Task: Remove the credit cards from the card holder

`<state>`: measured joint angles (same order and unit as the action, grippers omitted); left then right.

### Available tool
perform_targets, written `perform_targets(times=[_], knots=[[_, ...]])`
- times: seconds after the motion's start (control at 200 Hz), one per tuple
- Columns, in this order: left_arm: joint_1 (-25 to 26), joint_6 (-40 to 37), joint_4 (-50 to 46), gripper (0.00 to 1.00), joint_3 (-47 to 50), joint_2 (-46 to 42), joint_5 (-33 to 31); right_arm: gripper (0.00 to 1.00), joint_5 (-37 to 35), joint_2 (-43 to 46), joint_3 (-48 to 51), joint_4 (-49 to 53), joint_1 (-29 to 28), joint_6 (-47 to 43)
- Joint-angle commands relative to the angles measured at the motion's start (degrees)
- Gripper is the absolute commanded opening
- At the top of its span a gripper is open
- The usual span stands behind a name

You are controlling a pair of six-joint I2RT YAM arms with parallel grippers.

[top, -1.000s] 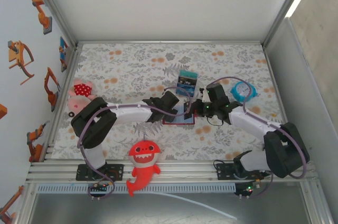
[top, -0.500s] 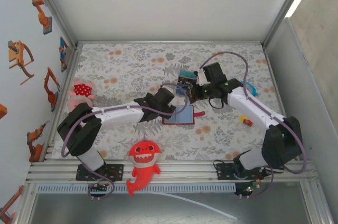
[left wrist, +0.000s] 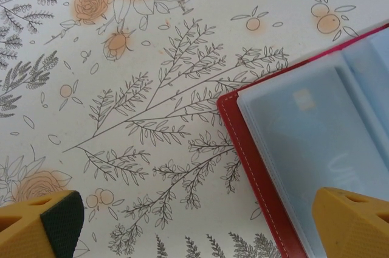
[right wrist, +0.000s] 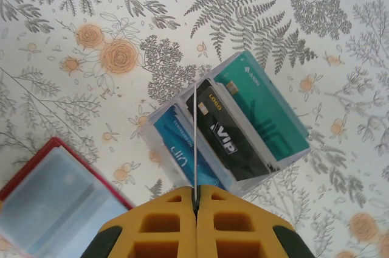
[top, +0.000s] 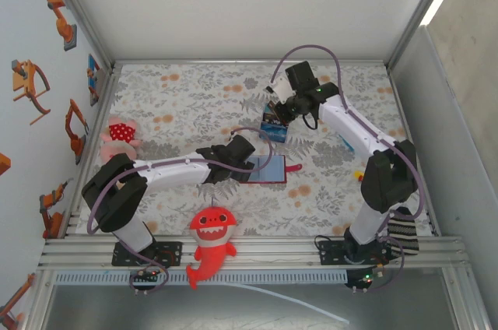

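Observation:
The card holder (top: 272, 171), a dark red wallet, lies open on the floral cloth with bluish-grey panels up. In the left wrist view the card holder (left wrist: 243, 142) has a card (left wrist: 304, 124) showing faintly under its sleeve. My left gripper (top: 249, 163) stands open at the wallet's left edge, one fingertip (left wrist: 352, 221) over the panel and the other over the cloth. My right gripper (right wrist: 196, 194) is shut on a thin credit card (right wrist: 194, 136) seen edge-on. It hovers over a clear box (right wrist: 228, 127) of blue, black and teal cards.
The clear card box (top: 274, 129) stands beyond the wallet, under my right gripper (top: 275, 108). A red shark plush (top: 212, 240) lies near the front edge and a pink plush (top: 118, 135) at the left. A small red-yellow toy (top: 359, 176) sits right of the wallet.
My right arm has swung from the wallet toward the far side with the card pinched, ending above the clear box. The left gripper stayed open by the wallet's left edge.

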<state>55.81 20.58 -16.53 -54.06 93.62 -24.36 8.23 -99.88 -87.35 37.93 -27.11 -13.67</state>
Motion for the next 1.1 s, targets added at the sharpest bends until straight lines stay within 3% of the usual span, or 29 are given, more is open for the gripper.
perform_targets(times=[0.0, 0.401, 1.097], knots=[[0.2, 1.9, -1.7, 0.97, 0.9, 0.0, 0.2, 0.00, -1.3, -2.7, -3.2, 1.7, 0.4, -8.5], [0.1, 1.6, -3.0, 0.97, 0.8, 4.3, -2.0, 0.00, -2.9, -12.1, -9.8, 3.4, 1.3, -14.9], [-0.8, 0.4, -4.7, 0.97, 0.4, 4.0, -4.9, 0.00, 0.2, -14.5, -10.6, 5.3, 2.3, -20.2]])
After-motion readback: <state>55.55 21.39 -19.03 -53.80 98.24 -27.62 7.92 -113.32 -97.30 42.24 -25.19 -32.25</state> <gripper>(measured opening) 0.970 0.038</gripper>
